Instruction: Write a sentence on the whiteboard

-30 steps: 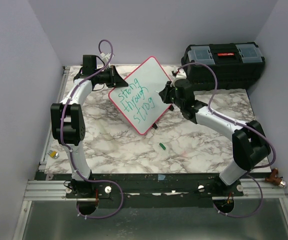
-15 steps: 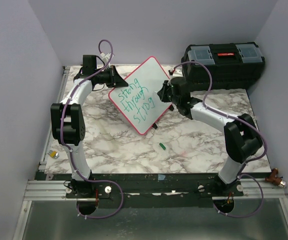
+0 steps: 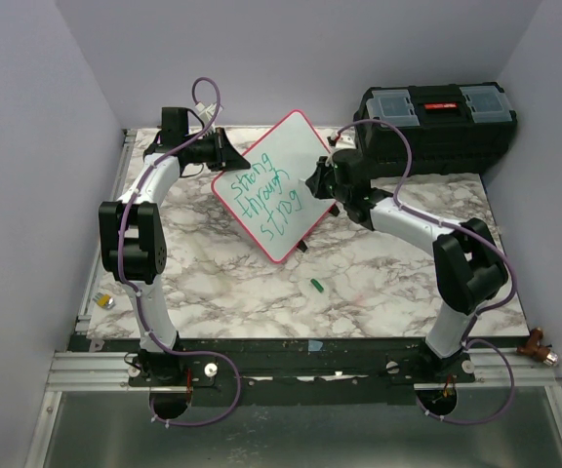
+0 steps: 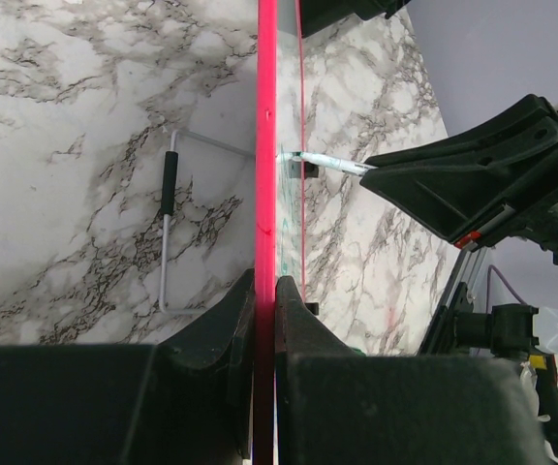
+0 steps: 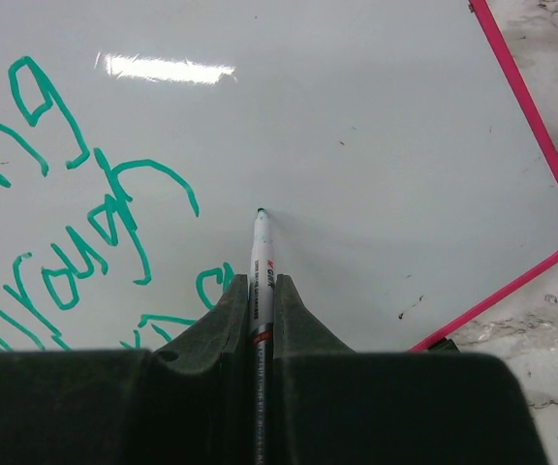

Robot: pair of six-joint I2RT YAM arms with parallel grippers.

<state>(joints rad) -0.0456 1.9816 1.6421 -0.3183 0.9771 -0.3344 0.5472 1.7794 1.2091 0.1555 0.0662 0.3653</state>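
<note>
Between the left jaws only the pink-red rim of the whiteboard [image 4: 264,194] shows, edge-on, pinched tight. The third line of the green sentence [image 3: 266,200] reads 'strog'. The surface is glossy white with rounded corners, tilted up off the marbled worktop [image 3: 379,263]. The right jaws clamp a slim marker [image 5: 261,262], tip touching the whiteboard just ahead.

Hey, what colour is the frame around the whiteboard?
Pink-red. The frame shows best in the right wrist view.

Robotics lab cell is indicated, table [image 3: 222,283] enclosed by lilac panels [image 3: 27,146], aluminium rail [image 3: 76,370] fixed along its near edge.
</note>
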